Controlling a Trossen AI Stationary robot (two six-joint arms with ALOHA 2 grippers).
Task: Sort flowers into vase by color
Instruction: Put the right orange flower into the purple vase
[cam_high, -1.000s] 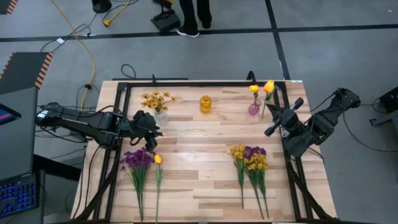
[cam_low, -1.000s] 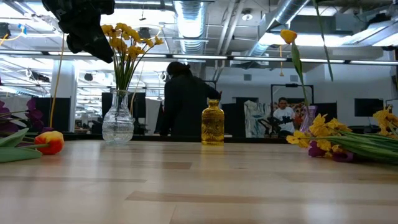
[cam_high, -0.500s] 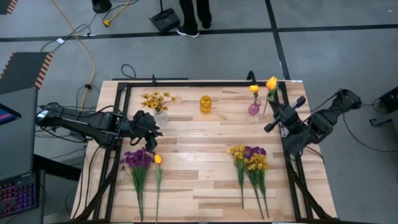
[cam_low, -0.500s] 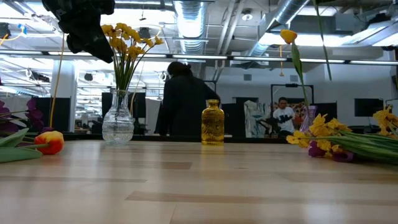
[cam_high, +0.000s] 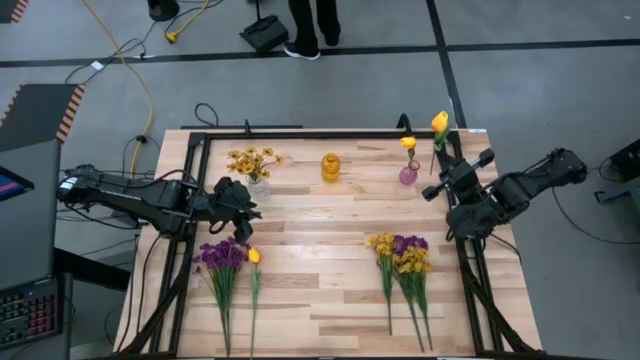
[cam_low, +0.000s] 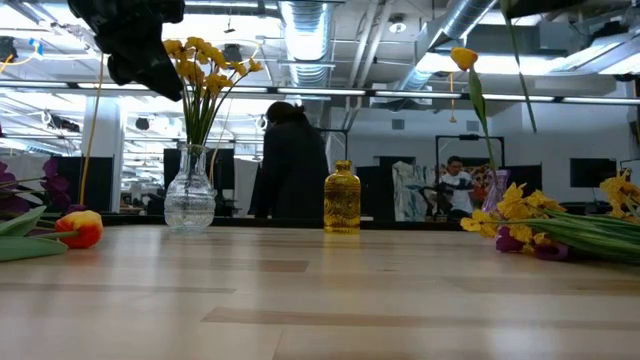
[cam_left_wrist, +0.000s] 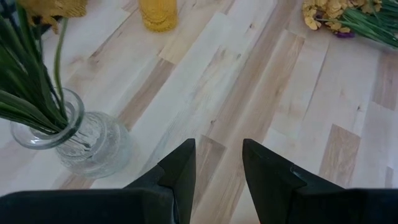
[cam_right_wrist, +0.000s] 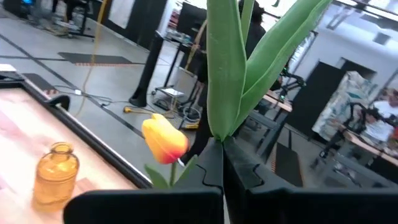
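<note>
Clamping a green-stemmed orange-yellow tulip (cam_high: 438, 123), right tool (cam_high: 447, 176) holds it near the pink vase (cam_high: 408, 175) at the surface's (cam_high: 320, 290) far right. Left tool (cam_left_wrist: 217, 163), fingers apart, beside the clear vase (cam_left_wrist: 81, 140). No legible writing.

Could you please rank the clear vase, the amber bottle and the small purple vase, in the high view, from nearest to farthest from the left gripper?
From the left gripper, at the table's left side:
1. The clear vase with yellow blossoms, just behind the fingers, at back left.
2. The amber bottle, at back centre.
3. The small purple vase, at back right, near the right gripper holding a tulip.
</note>
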